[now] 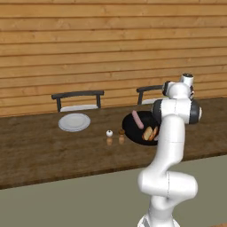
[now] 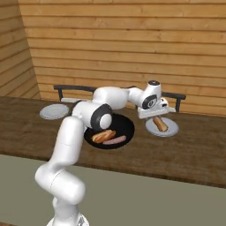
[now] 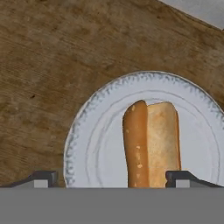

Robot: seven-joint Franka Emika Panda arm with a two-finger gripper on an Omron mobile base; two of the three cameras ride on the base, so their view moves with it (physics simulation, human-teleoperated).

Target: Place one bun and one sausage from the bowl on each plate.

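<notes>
Fingers [image 3: 111,178] wide apart, nothing held, right over the bun [image 3: 152,142] lying flat on the near plate [image 3: 94,144]. Lift straight up, don't bump it. Then the bowl [image 2: 123,128] for a sausage [image 2: 114,141]; far plate [image 1: 74,122] is bare.

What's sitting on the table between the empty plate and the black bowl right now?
Two small shakers, one white-topped and one brown-topped, stand on the table between the empty plate and the bowl, as the left base view shows.
</notes>
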